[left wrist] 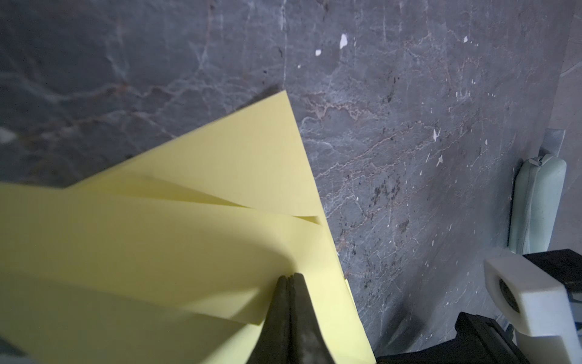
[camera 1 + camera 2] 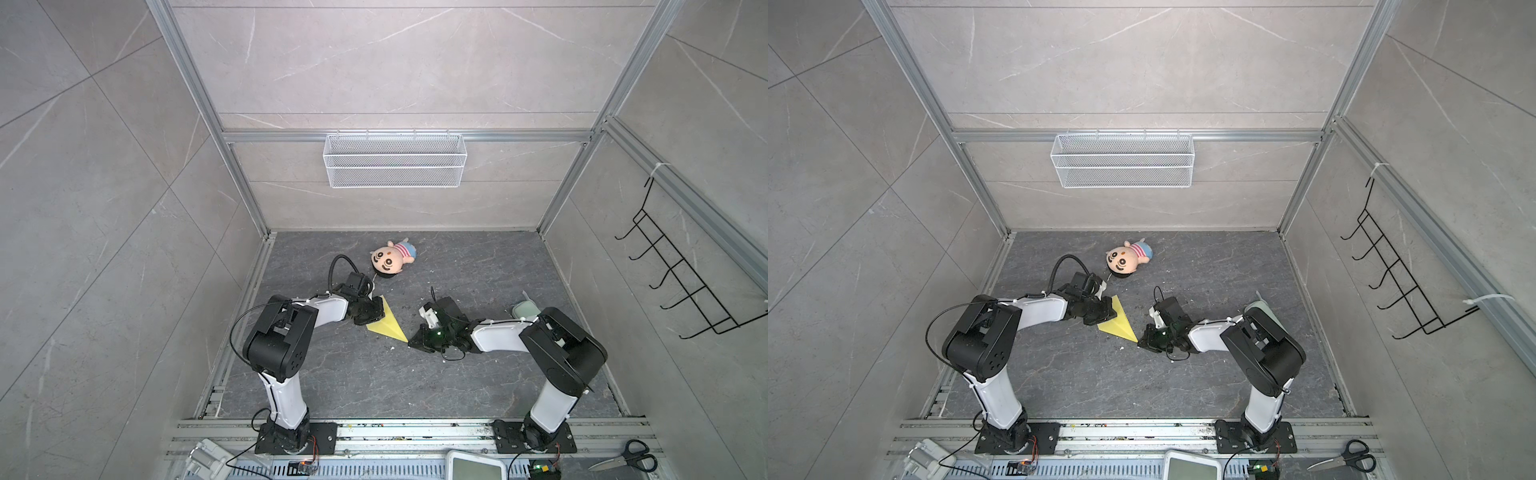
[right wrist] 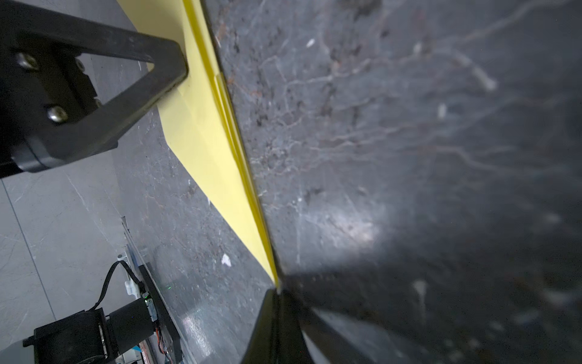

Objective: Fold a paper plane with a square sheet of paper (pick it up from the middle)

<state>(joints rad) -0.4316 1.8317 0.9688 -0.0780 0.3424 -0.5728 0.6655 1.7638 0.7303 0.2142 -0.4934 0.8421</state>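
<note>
Where the paper plane (image 2: 388, 327) is lying: flat on the dark table (image 2: 457, 374), between the two grippers, nose pointing toward the right arm. It is looking folded into a dart.
Left gripper (image 1: 291, 280): its jaws are sitting closed together, pressing down on the plane's wide tail end; whether any layer is being pinched between them, I cannot tell.
Right gripper (image 3: 278, 294): its jaws are sitting shut right at the nose tip, touching it; a pinch on the paper is not showing clearly.
Risk: upper flaps are lifting loose near the left jaws, so a sideways drag could be springing a fold open or creasing it crooked — and a pull at the nose while the tail is being pinned could be tearing the paper.
Wire basket (image 2: 395, 160): hanging on the back wall, showing nothing through its mesh.
Pale green pad (image 2: 523, 311): lying beside the right arm, well apart from the plane, holding nothing visible.
</note>
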